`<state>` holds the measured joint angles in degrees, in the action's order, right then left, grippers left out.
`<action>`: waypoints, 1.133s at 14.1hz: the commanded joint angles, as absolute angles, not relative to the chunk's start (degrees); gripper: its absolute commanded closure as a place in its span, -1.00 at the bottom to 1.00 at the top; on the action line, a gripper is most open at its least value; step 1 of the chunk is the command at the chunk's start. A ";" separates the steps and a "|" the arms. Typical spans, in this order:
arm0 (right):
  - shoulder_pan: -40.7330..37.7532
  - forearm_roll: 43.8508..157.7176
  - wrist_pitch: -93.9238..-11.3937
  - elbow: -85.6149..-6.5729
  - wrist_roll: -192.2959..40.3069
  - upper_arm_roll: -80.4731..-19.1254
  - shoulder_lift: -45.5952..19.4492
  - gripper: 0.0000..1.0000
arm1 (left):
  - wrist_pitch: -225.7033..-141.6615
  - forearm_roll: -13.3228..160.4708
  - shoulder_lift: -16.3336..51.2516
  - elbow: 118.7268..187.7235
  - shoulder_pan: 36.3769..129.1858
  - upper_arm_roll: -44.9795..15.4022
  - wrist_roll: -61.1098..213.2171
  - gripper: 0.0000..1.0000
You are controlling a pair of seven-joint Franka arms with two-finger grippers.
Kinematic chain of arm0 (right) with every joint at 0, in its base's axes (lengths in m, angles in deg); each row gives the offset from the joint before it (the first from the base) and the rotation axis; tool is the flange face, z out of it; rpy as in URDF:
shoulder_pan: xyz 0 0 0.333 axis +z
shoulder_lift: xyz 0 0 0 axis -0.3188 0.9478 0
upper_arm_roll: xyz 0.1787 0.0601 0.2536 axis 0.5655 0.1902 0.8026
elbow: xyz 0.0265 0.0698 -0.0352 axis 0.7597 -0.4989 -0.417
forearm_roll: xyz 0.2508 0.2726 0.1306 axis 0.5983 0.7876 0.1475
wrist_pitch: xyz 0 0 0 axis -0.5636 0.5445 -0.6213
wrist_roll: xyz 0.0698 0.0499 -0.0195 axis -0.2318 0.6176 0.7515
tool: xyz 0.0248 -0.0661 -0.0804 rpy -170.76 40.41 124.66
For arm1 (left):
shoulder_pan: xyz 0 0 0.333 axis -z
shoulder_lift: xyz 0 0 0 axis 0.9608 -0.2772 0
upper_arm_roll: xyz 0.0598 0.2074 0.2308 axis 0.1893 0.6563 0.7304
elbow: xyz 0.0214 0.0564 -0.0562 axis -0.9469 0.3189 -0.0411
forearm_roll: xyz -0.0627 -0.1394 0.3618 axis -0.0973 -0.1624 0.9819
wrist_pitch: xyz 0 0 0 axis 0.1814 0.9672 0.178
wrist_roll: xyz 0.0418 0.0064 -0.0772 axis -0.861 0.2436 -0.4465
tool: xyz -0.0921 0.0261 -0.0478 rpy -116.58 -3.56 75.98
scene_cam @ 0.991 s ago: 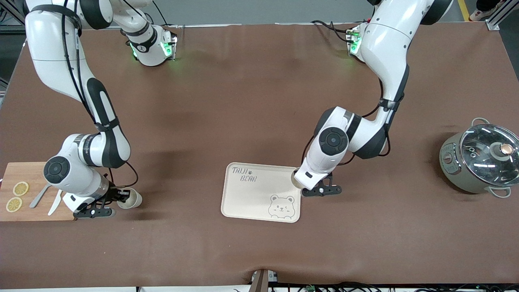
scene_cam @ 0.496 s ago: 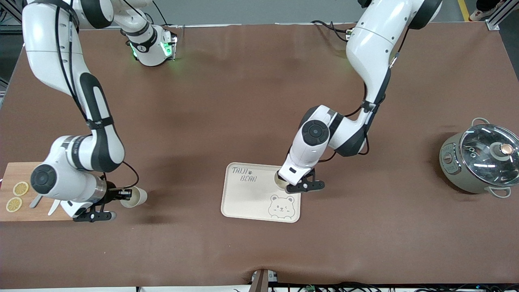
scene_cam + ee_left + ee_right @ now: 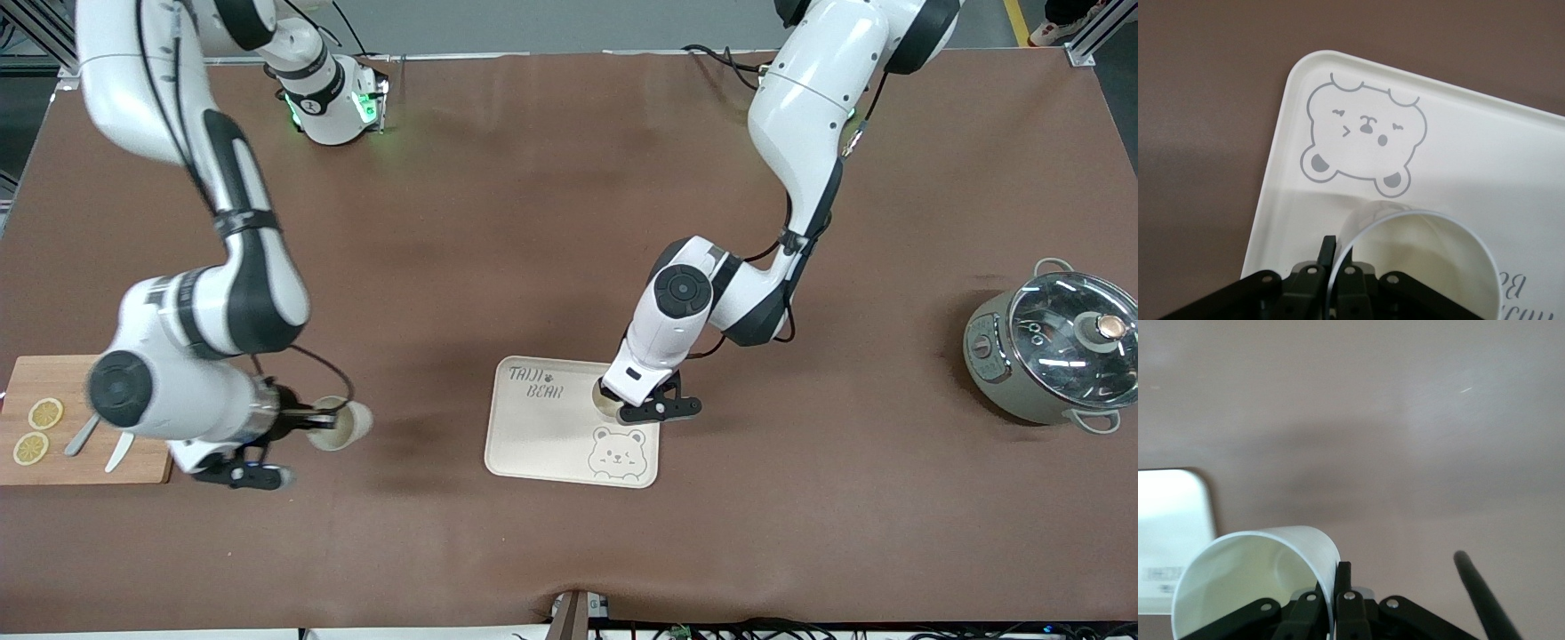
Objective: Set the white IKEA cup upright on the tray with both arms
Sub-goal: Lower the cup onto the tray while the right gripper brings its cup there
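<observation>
Cream-white, the flat rectangular tray (image 3: 551,436) reads "TAIJI BEAR" above a grey bear face. Over it the left gripper (image 3: 622,402) pinches one white cup's (image 3: 605,400) rim. Over the brown table (image 3: 533,222), the right gripper (image 3: 307,425) pinches a second white cup (image 3: 342,425).

Left wrist: rim clamped over the tray beside the bear.

Right wrist: rim clamped over bare tabletop.

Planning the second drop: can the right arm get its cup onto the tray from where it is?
Probably yes. The right gripper holds its cup over bare table, the tray has free space, and the left cup sits near the edge.
</observation>
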<state>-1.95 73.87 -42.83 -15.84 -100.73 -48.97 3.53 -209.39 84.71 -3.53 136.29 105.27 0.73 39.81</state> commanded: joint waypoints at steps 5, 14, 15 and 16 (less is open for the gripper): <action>12.24 74.75 -50.14 -12.20 -123.81 -49.62 5.82 1.00 | -213.64 83.71 -6.13 135.43 106.33 1.08 37.51 1.00; 15.95 68.96 -61.39 -13.95 -128.92 -49.80 11.27 1.00 | -214.09 84.23 -6.14 135.78 107.04 1.25 36.27 1.00; 16.04 68.86 -62.97 -14.83 -129.10 -49.80 11.45 1.00 | -214.09 84.41 -6.23 135.87 107.04 1.25 36.27 1.00; 16.13 68.86 -64.64 -16.14 -129.19 -49.80 11.45 1.00 | -214.09 84.50 -6.23 136.04 107.04 1.25 36.45 1.00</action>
